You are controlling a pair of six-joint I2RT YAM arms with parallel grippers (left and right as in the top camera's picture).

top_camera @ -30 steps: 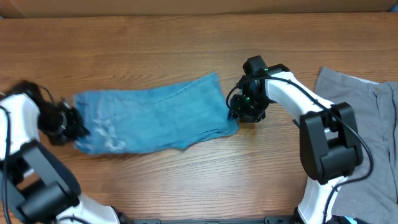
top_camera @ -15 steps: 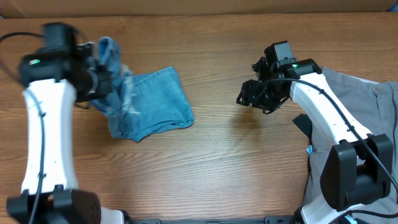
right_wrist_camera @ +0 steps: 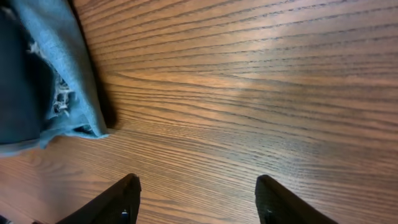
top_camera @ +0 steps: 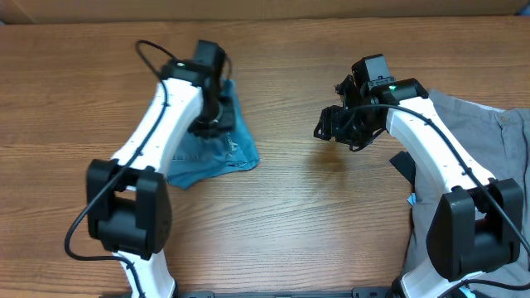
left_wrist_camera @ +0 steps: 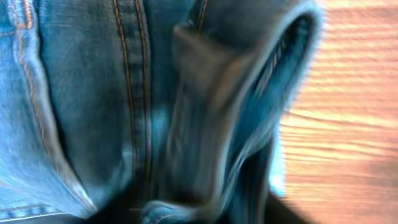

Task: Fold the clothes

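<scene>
The counter (top_camera: 331,232) is bare wood across its middle. The grey trousers (top_camera: 489,141) lie flat at its far right edge, under and behind my right arm.

The jeans (top_camera: 219,153) are what matters now. They sit in a bunched heap left of centre, and the heap's long axis slants from under my left wrist down toward my near-left side. One frayed corner points right, across the open wood.

My left hand (top_camera: 207,120) is right on top of the heap, so it is clearly the nearer one. Its own camera shows blurred denim and orange seams pressed close and bare wood at the right, with the fingers hidden. I cannot tell whether that hand is pinching cloth or has let go.

My right hand (top_camera: 333,128) hangs over bare wood to the right of the heap, apart from it. It is spread wide and holds nothing. Its wrist view shows the frayed edge off to its left.

I judge the next fold turns on that gap. The right hand would have to travel left to reach the loose corner.
</scene>
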